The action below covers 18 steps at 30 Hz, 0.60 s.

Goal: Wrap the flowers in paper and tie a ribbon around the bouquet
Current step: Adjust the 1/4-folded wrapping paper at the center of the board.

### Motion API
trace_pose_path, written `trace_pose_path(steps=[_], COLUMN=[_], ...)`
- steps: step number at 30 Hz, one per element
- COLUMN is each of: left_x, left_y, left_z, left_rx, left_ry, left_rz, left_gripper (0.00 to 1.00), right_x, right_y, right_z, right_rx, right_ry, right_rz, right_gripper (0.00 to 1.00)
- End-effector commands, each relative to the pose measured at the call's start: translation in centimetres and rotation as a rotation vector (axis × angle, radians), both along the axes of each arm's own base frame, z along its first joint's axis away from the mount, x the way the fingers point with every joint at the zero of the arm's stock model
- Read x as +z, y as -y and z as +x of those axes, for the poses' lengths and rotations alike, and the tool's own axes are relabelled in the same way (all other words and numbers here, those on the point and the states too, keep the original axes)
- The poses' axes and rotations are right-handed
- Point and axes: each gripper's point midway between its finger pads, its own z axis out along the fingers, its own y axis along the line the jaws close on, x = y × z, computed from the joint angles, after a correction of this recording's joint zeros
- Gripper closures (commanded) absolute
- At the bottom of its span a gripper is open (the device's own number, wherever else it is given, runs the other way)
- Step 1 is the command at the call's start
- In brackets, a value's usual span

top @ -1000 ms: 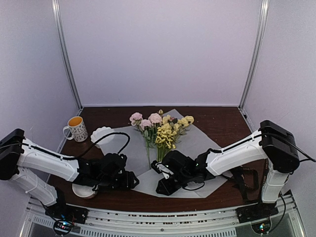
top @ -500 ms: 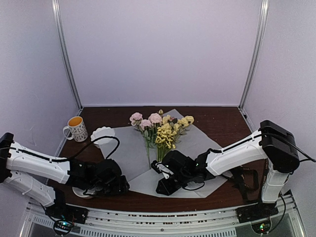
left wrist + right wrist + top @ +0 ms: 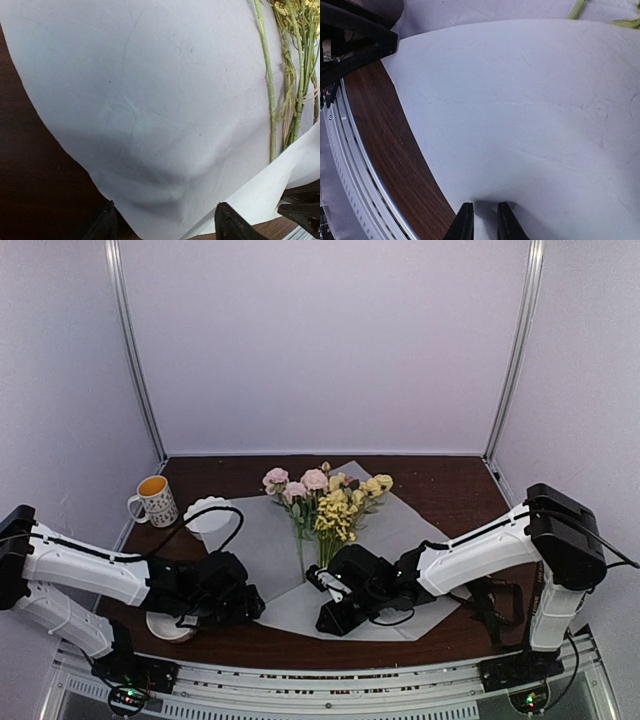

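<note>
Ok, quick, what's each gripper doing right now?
Left gripper: open, with the edge of the paper between its fingers but not pinched.
Right gripper: part open, at the paper's edge but not pinching it.

Booth interior: pale lilac-white panels on 3 sides, dark bench below.

Back wall (image 3: pixel 320 340), left wall (image 3: pixel 50 390) and right wall (image 3: pixel 590 370) are plain and matte. 2 aluminium posts, left (image 3: pixel 135 350) and right (image 3: pixel 515 350), mark the back corners. The bench (image 3: pixel 450 485) is dark brown wood grain and runs to the back wall. A slotted metal rail (image 3: pixel 330 695) lines the near edge. Light is soft and even, with faint shadows.
</note>
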Motion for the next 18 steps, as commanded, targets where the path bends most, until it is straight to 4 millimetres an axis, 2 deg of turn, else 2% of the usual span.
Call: trace_pose_path(steps=[1, 6, 8, 10, 15, 18], left_x=[-3.0, -3.3, -3.2, -3.3, -3.4, -3.5], left_y=[-1.5, -1.8, -2.0, -2.2, -2.2, -2.1], left_z=[-1.7, -1.8, -1.8, -1.9, -1.9, -1.9], left_rx=[-0.036, -0.029, -0.019, -0.009, -0.010, -0.013], left_ry=[-0.106, -0.133, -0.132, -0.133, -0.137, -0.140], left_rz=[0.096, 0.143, 0.147, 0.143, 0.142, 0.145], left_gripper=[0.35, 0.61, 0.73, 0.81, 0.84, 0.88], right_x=[-1.1, -0.9, -0.4, 0.5, 4.0, 4.3], right_y=[0.4, 0.4, 0.0, -0.8, -3.6, -4.8], right_z=[-0.4, -0.4, -0.4, -0.6, -0.8, -1.2], right_rx=[0.005, 0.009, 0.028, 0.068, 0.186, 0.245], right_ry=[-0.002, 0.006, 0.019, 0.029, 0.060, 0.045], right_rz=[-0.033, -0.040, -0.030, -0.008, 0.088, 0.096], right_gripper=[0.82, 0.82, 0.82, 0.82, 0.82, 0.82])
